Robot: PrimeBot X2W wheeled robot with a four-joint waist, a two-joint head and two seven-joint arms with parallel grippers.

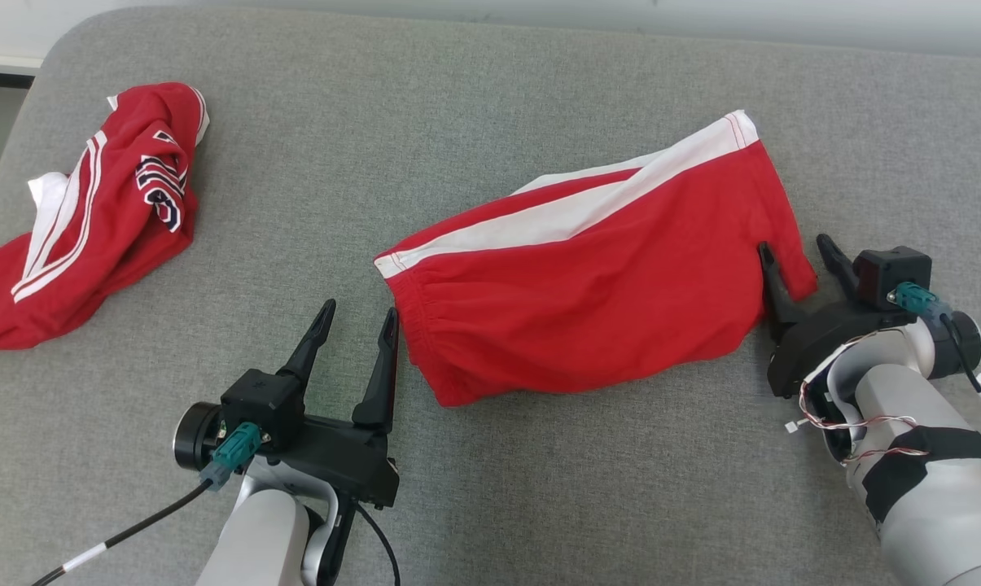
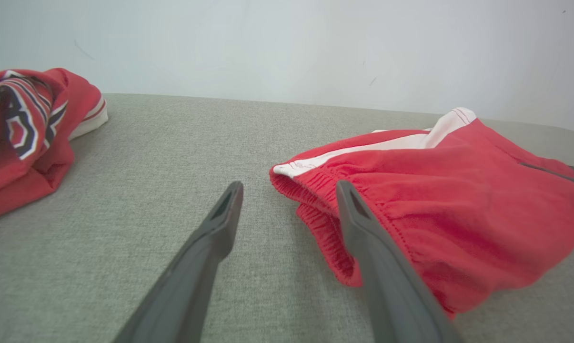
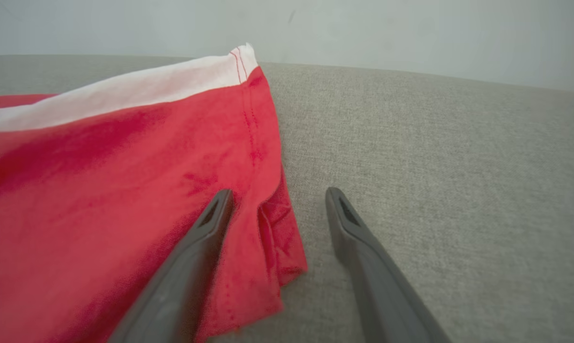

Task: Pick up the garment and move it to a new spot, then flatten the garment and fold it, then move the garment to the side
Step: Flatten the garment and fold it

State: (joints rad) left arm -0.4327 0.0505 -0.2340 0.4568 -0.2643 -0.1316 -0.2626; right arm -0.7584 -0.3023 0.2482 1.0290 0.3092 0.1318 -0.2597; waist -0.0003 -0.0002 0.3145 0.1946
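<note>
Head view: red shorts (image 1: 588,277) with a white side stripe, lying right of centre on the grey padded surface (image 1: 457,106), long axis running from the elastic waistband at lower left to the leg hem at upper right; left gripper (image 1: 360,311) just beside the waistband end, jaws spread wide and holding nothing, inner finger close to the cloth edge, contact not discernible; right gripper (image 1: 793,244) at the opposite end, jaws parted with the lower hem corner lying between them, not closed on it; crumpled red jersey (image 1: 107,212) well apart at far left. Left wrist view: jaws wide apart over mostly bare surface, waistband of the red shorts (image 2: 458,190) off to the right, its gathered edge passing behind the right-hand finger; red jersey (image 2: 20,133) at left. Right wrist view: jaws apart, a folded flap of the hem standing between them, nearer the left-hand finger, bulk of the red shorts (image 3: 125,190) to the left. Assessment: each arm sits at its own end of the long axis; the right looks ready to pinch the hem, while the left likely needs a short shift toward the waistband before closing
</note>
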